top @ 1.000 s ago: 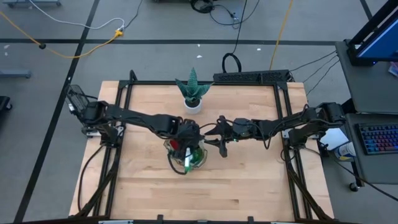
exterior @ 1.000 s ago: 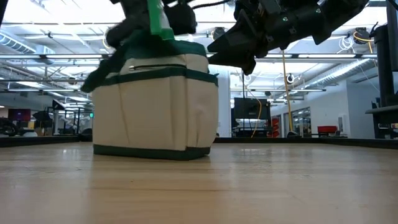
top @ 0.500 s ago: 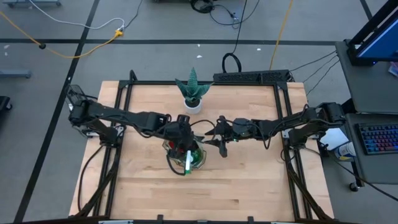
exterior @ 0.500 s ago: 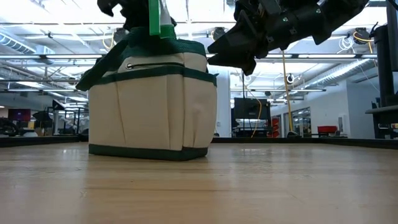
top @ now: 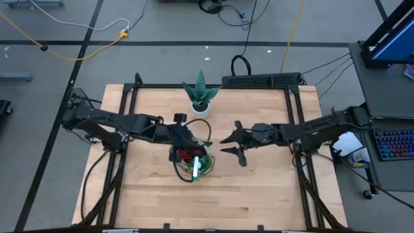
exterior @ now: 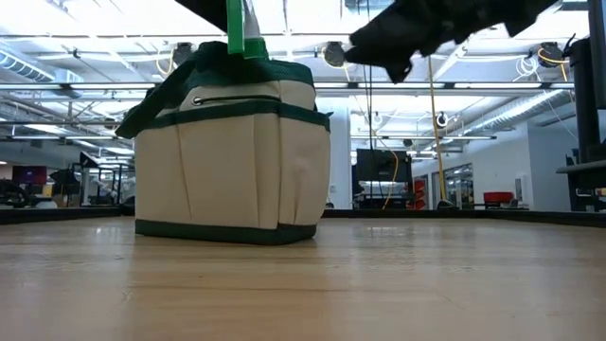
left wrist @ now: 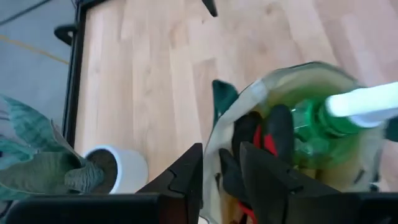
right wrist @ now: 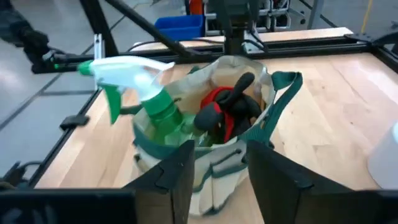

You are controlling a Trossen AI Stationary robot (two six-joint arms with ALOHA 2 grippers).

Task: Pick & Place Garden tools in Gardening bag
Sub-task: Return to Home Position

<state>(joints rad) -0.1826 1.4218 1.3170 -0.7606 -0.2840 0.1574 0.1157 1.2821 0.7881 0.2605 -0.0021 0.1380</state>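
Standing mid-table (top: 259, 194), your gardening bag (exterior: 232, 161) sits just under the left end effector (left wrist: 222, 148) — narrowly parted, empty — with the right end effector (right wrist: 221, 149) partly open, farther off; spray bottle (right wrist: 155, 106) and glove (right wrist: 217, 112) rest inside.

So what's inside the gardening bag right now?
Inside the gardening bag: a green spray bottle poking out the top, and a red-black glove. Anything beneath them is covered.

beige/green bag (exterior: 232, 161), green spray bottle (right wrist: 157, 111), red-blk glove (right wrist: 219, 107)
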